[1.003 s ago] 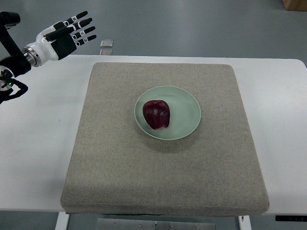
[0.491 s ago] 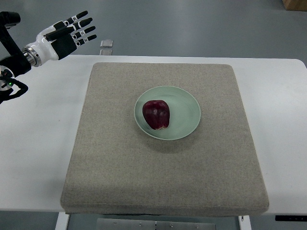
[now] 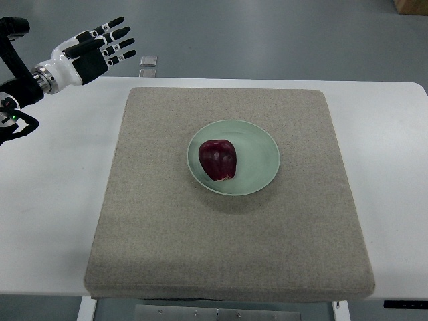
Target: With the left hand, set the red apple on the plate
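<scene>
The red apple (image 3: pixel 219 160) sits on the pale green plate (image 3: pixel 262 160), a little left of its middle — the plate itself rests near the centre of a grey mat (image 3: pixel 167 234) on the white table (image 3: pixel 53 200). The left hand (image 3: pixel 93 52) hangs at the far left corner, well apart from the plate, its fingers (image 3: pixel 114 35) spread and empty.

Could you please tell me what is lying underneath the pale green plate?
The round pale green ceramic plate sits on a square grey felt mat on the white table; the mat directly beneath it is hidden.
</scene>
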You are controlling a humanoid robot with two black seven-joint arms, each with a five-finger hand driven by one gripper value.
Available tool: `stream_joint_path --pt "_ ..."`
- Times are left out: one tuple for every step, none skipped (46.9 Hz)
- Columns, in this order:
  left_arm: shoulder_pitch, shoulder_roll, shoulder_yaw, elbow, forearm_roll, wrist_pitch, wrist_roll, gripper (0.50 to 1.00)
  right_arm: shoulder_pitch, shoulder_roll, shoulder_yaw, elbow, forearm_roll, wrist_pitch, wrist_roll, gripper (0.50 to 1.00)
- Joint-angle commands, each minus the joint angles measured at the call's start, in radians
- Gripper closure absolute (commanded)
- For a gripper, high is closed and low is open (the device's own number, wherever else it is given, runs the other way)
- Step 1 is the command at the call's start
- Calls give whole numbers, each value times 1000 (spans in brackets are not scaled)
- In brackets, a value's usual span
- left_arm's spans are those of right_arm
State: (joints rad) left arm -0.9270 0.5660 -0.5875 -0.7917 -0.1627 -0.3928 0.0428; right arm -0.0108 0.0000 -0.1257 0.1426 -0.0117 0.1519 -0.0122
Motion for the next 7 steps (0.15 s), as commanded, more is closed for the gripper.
stream_joint_path --pt "1 0 0 0 0 0 2 501 0 0 0 0 -7 0 1 536" --pt "1 0 0 0 0 0 0 501 0 0 0 0 -7 0 1 536" --pt "1 0 0 0 0 0 0 501 0 0 0 0 -7 0 1 536" --pt "1 0 0 -1 0 0 0 501 0 0 0 0 -7 0 1 536" --pt "1 0 0 0 0 0 0 501 0 0 0 0 -7 0 1 536" --pt "1 0 0 0 0 0 0 501 0 0 0 0 -7 0 1 536" --pt "1 0 0 0 -1 0 0 501 0 0 0 0 -7 0 1 536"
